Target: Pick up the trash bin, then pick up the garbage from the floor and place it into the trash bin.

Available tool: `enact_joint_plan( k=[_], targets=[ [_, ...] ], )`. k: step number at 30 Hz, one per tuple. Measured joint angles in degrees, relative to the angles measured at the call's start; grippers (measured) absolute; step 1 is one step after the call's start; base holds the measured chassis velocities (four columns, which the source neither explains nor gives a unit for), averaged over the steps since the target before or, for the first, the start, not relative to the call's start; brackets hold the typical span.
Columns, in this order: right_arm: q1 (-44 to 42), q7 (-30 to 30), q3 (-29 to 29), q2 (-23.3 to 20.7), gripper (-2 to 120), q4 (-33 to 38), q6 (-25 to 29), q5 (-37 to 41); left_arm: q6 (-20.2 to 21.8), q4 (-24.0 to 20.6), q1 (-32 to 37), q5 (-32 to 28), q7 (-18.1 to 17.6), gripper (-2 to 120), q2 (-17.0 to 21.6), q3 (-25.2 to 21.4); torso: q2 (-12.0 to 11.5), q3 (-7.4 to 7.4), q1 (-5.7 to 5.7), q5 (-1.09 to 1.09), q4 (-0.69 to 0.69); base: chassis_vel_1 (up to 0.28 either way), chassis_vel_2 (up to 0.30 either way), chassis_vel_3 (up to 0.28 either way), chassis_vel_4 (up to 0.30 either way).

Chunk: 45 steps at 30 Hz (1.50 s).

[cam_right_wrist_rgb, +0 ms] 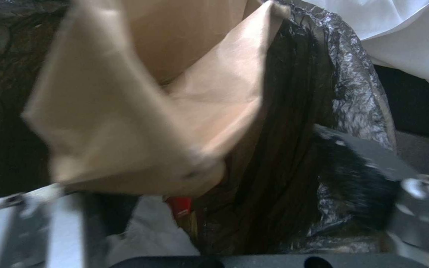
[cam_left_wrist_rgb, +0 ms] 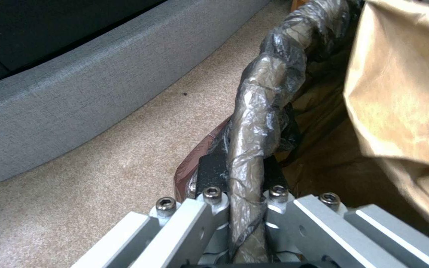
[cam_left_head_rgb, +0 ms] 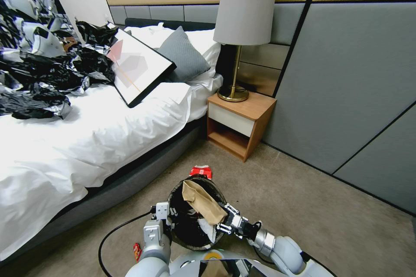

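The trash bin (cam_left_head_rgb: 190, 229), lined with a black bag, hangs just in front of me above the carpet. My left gripper (cam_left_head_rgb: 163, 215) is shut on its near-left rim (cam_left_wrist_rgb: 269, 82), fingers (cam_left_wrist_rgb: 209, 175) clamping the bag-wrapped edge. A crumpled brown paper bag (cam_left_head_rgb: 203, 201) is dropping into the bin, over a red wrapper (cam_right_wrist_rgb: 180, 206) and a white scrap (cam_right_wrist_rgb: 145, 234). My right gripper (cam_left_head_rgb: 224, 220) is at the bin's right rim, open, its fingers (cam_right_wrist_rgb: 363, 163) spread either side of the brown paper (cam_right_wrist_rgb: 140, 104). A red-and-white wrapper (cam_left_head_rgb: 201, 171) lies on the floor behind the bin, and a small red one (cam_left_head_rgb: 137, 251) lies by my left arm.
The bed (cam_left_head_rgb: 86, 138) with grey base (cam_left_wrist_rgb: 75, 93) runs along the left, close to the bin. On it lie black plastic sheeting (cam_left_head_rgb: 39, 78) and a framed picture (cam_left_head_rgb: 138, 67). A wooden nightstand (cam_left_head_rgb: 238, 123) with a lamp (cam_left_head_rgb: 242, 17) stands ahead. Open carpet (cam_left_head_rgb: 325, 207) lies to the right.
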Motion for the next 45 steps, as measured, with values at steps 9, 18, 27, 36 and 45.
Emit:
enact_joint_plan(
  k=[9, 18, 27, 36, 45],
  targets=[
    [-0.03, 0.02, -0.04, 0.01, 100, 0.08, -0.02, -0.05, 0.07, 0.0, -0.09, -0.25, 0.0, 0, 0.07, -0.18, 0.0, 0.0, 0.0, 0.0, 0.0, 0.0, 0.0, 0.0, 0.0],
    [-0.88, -0.05, 0.69, -0.16, 100, 1.14, 0.13, -0.45, 0.09, 0.09, -0.38, -0.27, -0.05, 0, 0.0, -0.25, 0.0, 0.0, 0.0, 0.0, 0.0, 0.0, 0.0, 0.0, 0.0],
    [-2.63, -0.19, 2.34, -0.84, 100, 3.59, 0.69, -1.28, 0.1, 1.19, -0.95, -0.59, -0.05, 0, 0.05, -0.39, 0.0, 0.0, 0.0, 0.0, 0.01, 0.0, 0.0, 0.0, 0.0],
    [-5.28, 0.74, 4.76, -2.04, 100, 8.34, 1.14, -1.34, 0.47, 1.75, -1.98, -1.5, -0.29, 0, 0.09, -1.17, 0.0, 0.0, 0.0, 0.0, 0.0, 0.0, 0.0, 0.0, 0.0],
    [-7.08, 14.96, 7.66, 1.86, 100, 17.58, -0.55, -0.27, -0.1, 2.04, -1.88, -0.92, -0.42, 0, -0.28, -1.61, -0.01, 0.0, 0.0, 0.0, -0.01, 0.0, 0.0, 0.0, 0.0]
  ],
)
